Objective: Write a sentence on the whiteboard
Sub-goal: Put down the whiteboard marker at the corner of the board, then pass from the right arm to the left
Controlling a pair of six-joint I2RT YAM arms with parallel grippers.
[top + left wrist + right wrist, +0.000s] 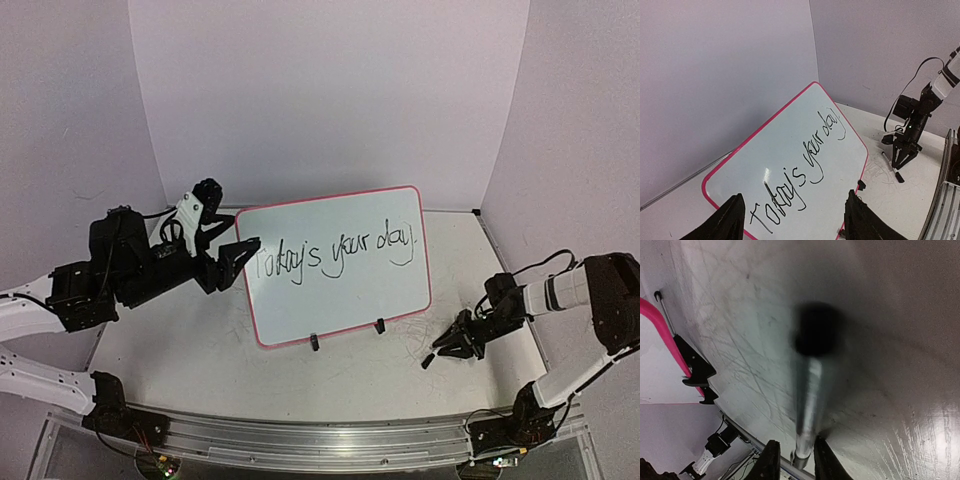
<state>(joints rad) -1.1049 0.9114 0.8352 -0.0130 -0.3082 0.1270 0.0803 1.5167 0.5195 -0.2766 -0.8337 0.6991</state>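
Clerk: Item one, table (200, 370), pale top, heavily scuffed. Item two, whiteboard (340, 300), standing mid-table and leaning back a little, between the two arms.

Checker: Contents of the board?

Clerk: The sentence (335, 252), one black handwritten line, "Today's your day.", full stop in place. The writing looks complete.

Checker: Then the step in hand?

Clerk: By my reading, setting the marker down and letting go. It is best done low: lay the barrel flat on the table to the right of the board, part the fingers fully, then lift straight up so nothing rolls toward the board.

Checker: Left gripper (240, 257)?

Clerk: At the board's left edge, jaws spread wide. In the wrist view the board's near corner shows between the fingers. Nothing is clamped; whether it touches the rim cannot be told.

Checker: Right gripper (452, 345)?

Clerk: Low over the table, right of the board. Its fingers are only slightly apart, with the marker (807, 390) between them: silver barrel, black end, blurred. A sliver of gap shows on one side. Gripped or just released, I cannot tell.
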